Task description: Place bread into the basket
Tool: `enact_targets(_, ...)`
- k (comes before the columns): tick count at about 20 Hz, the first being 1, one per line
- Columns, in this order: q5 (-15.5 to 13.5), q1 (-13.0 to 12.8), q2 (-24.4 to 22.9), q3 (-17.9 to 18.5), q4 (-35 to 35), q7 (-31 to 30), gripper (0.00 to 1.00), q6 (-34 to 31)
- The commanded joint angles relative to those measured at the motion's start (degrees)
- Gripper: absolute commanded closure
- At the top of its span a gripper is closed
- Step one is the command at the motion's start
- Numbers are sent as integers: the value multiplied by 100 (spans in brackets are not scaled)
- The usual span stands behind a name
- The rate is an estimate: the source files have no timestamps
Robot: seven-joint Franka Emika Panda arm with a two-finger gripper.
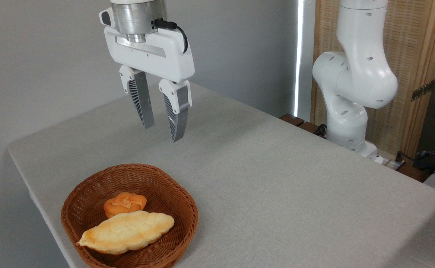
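With the bread lying in the basket, the hand, spread and empty above, should simply lift clear.

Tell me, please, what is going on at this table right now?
A robot arm is putting bread into a basket, and that looks done. The long leaf-shaped bread lies inside the wicker basket near the front edge of the table, beside a small round orange bun. The gripper hangs open and empty in the air above and behind the basket, touching nothing.
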Motion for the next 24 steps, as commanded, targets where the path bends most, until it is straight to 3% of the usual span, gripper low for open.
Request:
enact_targets(1,37,65,-120,-69,-118,31,0,69)
enact_targets(12,116,56,-67,-96,129,-30,0,60)
enact_targets(24,81,56,-58,-69,155,22,0,-371)
